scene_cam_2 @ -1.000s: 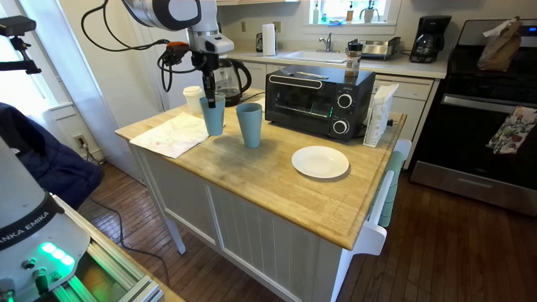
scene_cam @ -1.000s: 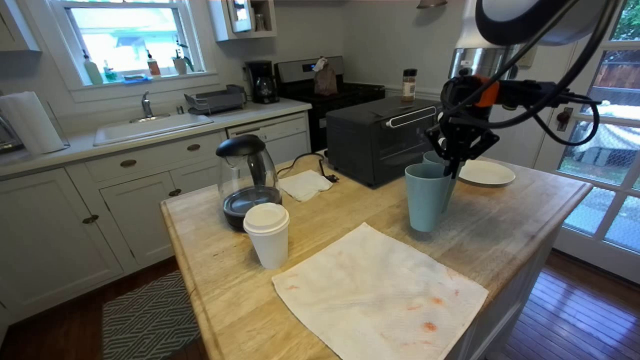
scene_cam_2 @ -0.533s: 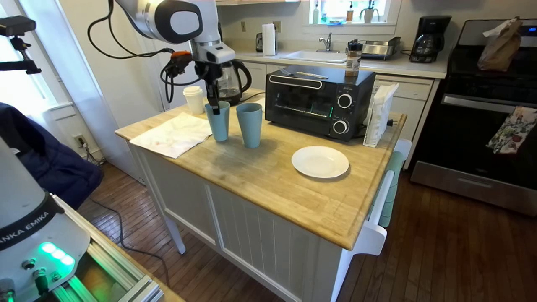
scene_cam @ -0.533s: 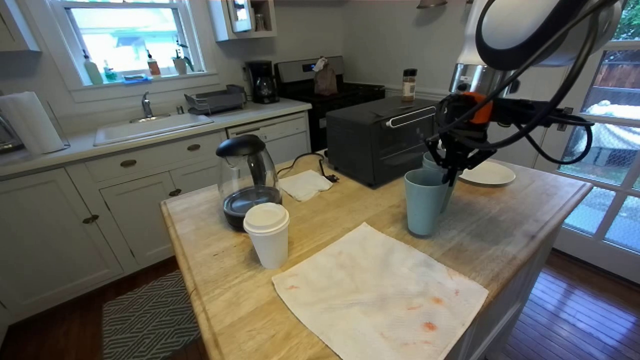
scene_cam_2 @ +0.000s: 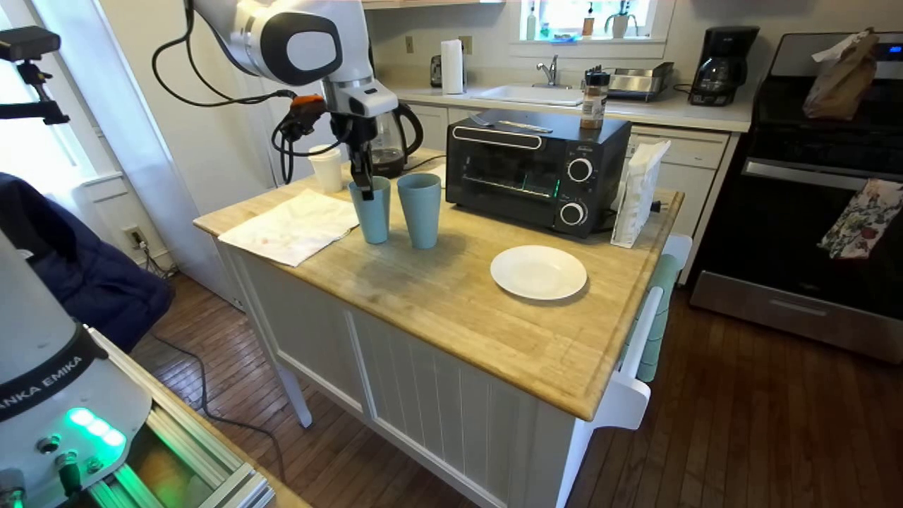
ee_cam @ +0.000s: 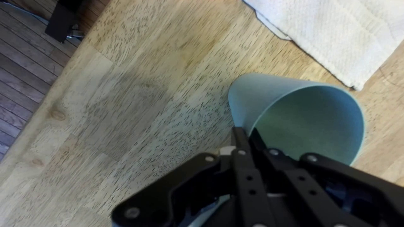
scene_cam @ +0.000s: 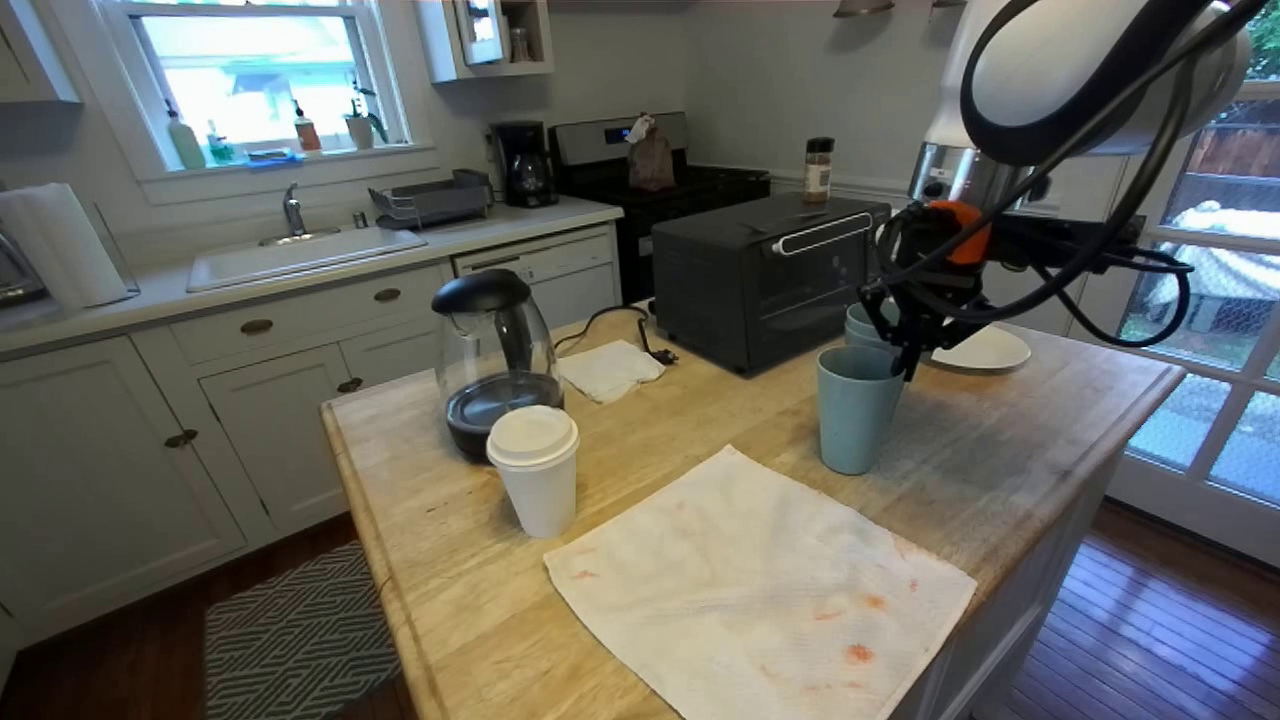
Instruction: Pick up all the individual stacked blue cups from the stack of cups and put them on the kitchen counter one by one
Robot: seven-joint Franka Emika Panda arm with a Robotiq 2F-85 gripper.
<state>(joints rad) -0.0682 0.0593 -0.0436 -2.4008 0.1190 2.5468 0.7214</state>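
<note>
My gripper is shut on the rim of a pale blue cup, one finger inside and one outside, as the wrist view shows at the fingertips. The held blue cup is nearly upright at or just above the wooden kitchen counter; I cannot tell whether its base touches. A second blue cup stands upright close beside it; in an exterior view it is mostly hidden behind the held cup and gripper. Whether more cups are nested in it cannot be seen; no taller stack shows.
A white plate and a black toaster oven are on the counter. A paper towel, a white lidded cup and a glass kettle are also there. The wrist view shows the counter edge.
My gripper has lowered the held cup and moved it toward the second cup. The gap between the two cups has narrowed in an exterior view. The second cup has not moved.
</note>
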